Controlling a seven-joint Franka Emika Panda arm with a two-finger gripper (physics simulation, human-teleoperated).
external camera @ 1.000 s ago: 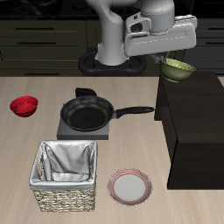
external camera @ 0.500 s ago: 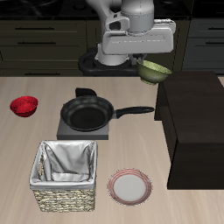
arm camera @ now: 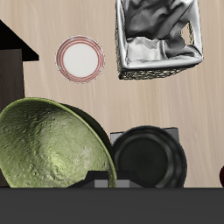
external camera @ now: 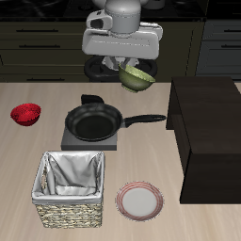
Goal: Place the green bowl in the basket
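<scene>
My gripper (external camera: 132, 66) is shut on the green bowl (external camera: 137, 77), holding it by its rim high above the table, behind the frying pan. The bowl hangs tilted, its olive outside and pale rim showing. In the wrist view the green bowl (arm camera: 52, 144) fills the near field with its speckled inside. The basket (external camera: 70, 191) is a square wicker one with a grey-white cloth lining; it stands near the table's front edge and has nothing in it. It also shows in the wrist view (arm camera: 159, 37).
A black frying pan (external camera: 93, 122) sits on a grey burner plate. A small red bowl (external camera: 25, 114) lies at the table's side. A pink-rimmed plate (external camera: 139, 200) lies beside the basket. A tall dark cabinet (external camera: 205, 132) stands at the other side.
My gripper has carried the green bowl sideways from above the dark cabinet to a spot behind the frying pan. The bowl has stayed in the grip at about the same height.
</scene>
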